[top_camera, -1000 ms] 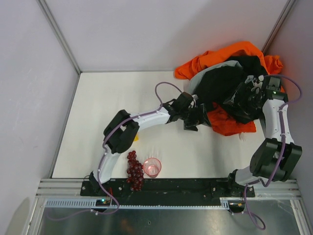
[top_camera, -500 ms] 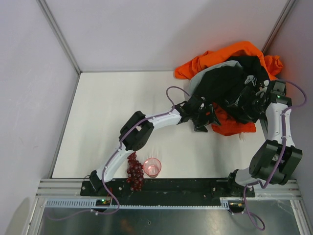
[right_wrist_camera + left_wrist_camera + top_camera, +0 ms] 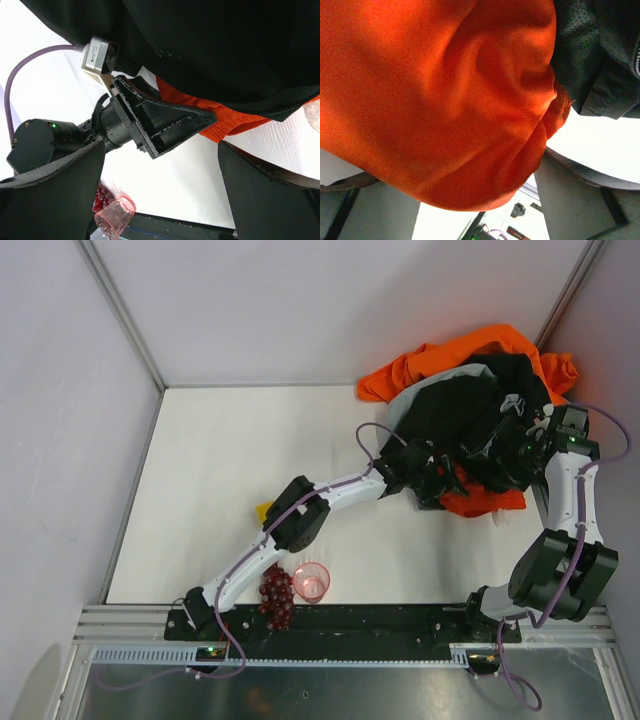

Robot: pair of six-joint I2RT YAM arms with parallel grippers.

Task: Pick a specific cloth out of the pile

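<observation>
The cloth [image 3: 485,502], small and orange-red, lies at the near edge of the pile, partly under the black garment [image 3: 460,410]. Behind them lie the large bright orange garment [image 3: 450,355] and a light grey one [image 3: 405,400]. My left gripper [image 3: 440,483] is at the cloth's left edge. In the left wrist view the cloth [image 3: 435,100] bulges between the wide-apart jaws of the left gripper [image 3: 460,175]. My right gripper [image 3: 510,440] hovers over the black garment, and in the right wrist view this gripper [image 3: 160,200] is open and empty.
A pink cup [image 3: 311,581] and a bunch of red grapes [image 3: 275,595] sit near the table's front edge. A small yellow object [image 3: 265,510] peeks out beside the left arm. The pile lies in the back right corner against the walls.
The left arm has stretched further right, bringing its gripper from the bare table onto the cloth's left edge. The right gripper shifted slightly right.
</observation>
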